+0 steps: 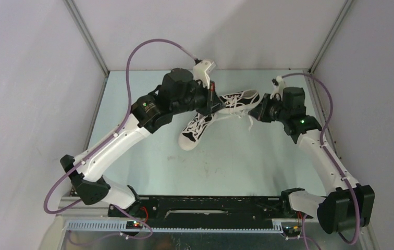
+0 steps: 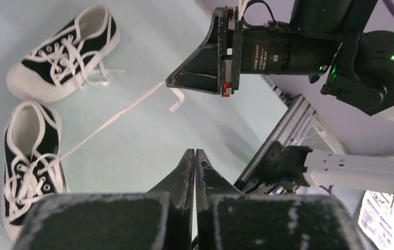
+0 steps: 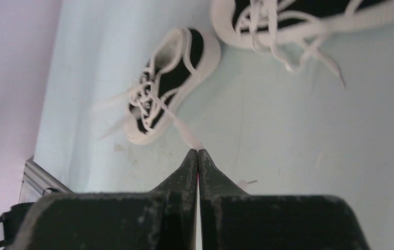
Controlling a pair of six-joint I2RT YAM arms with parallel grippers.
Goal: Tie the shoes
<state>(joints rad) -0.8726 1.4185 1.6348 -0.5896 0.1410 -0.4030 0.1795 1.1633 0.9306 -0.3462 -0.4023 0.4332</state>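
Note:
Two black canvas shoes with white toe caps lie at the back of the table: one [image 1: 195, 130] with its toe toward the front left, the other [image 1: 239, 100] lying across, behind it. My right gripper [image 1: 260, 112] is shut on a white lace [image 3: 184, 134] that runs taut from its tips to the front shoe [image 3: 171, 78]. The left wrist view shows that lace [image 2: 111, 119] stretched from the right gripper [image 2: 170, 83] to the front shoe [image 2: 28, 172]. My left gripper [image 2: 195, 152] is shut with nothing visible in it, raised over the shoes [image 1: 212, 103].
The other shoe [image 2: 62, 54] has loose laces spread on the pale green table [image 1: 226, 161]. Grey walls and metal frame posts enclose the table on three sides. The black base rail [image 1: 205, 208] runs along the near edge.

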